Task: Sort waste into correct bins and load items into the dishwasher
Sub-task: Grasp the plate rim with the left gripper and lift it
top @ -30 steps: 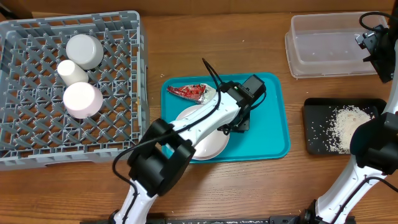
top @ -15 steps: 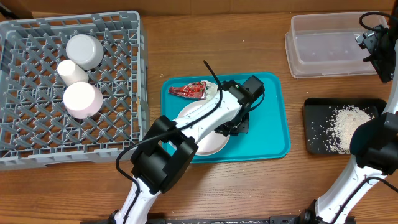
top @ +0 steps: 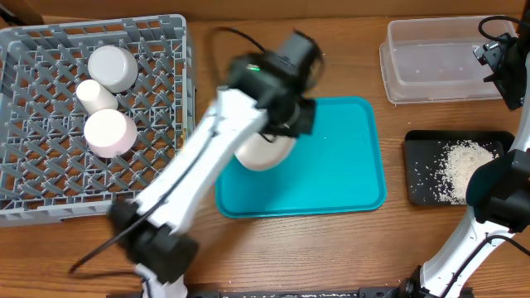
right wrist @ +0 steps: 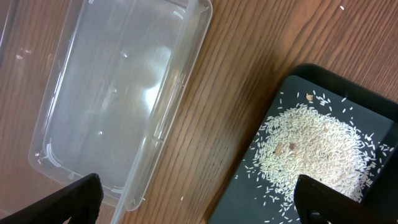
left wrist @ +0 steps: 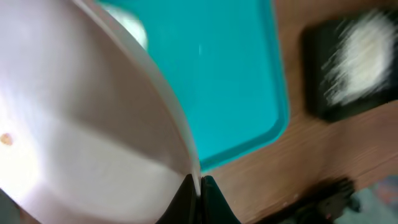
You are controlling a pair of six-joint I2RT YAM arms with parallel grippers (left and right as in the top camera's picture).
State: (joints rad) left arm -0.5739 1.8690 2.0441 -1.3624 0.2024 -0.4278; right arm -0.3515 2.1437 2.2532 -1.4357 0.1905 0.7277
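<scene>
My left gripper (top: pixel 287 131) is shut on the rim of the large white plate (top: pixel 263 152), which hangs tilted above the left end of the teal tray (top: pixel 331 165). In the left wrist view the fingertips (left wrist: pixel 200 190) pinch the plate (left wrist: pixel 74 124) edge. The arm is motion-blurred. The grey dishwasher rack (top: pixel 50 194) holds the white bowl (top: pixel 113 66), white cup (top: pixel 96 95) and pinkish bowl (top: pixel 109 132). My right gripper (right wrist: pixel 199 205) hangs open between the clear tub (right wrist: pixel 112 93) and the black tray (right wrist: pixel 373 106) of rice (right wrist: pixel 311 143). The red wrapper does not show.
The clear tub (top: pixel 435 62) sits at the back right and the black tray (top: pixel 422 170) at the right edge. The right arm (top: pixel 497 190) stands over that corner. The teal tray's surface shows bare where the arm does not cover it.
My left gripper closed on the plate rim and lifted the plate off the teal tray, swinging it up and left. The red wrapper is no longer seen. The right arm held still.
</scene>
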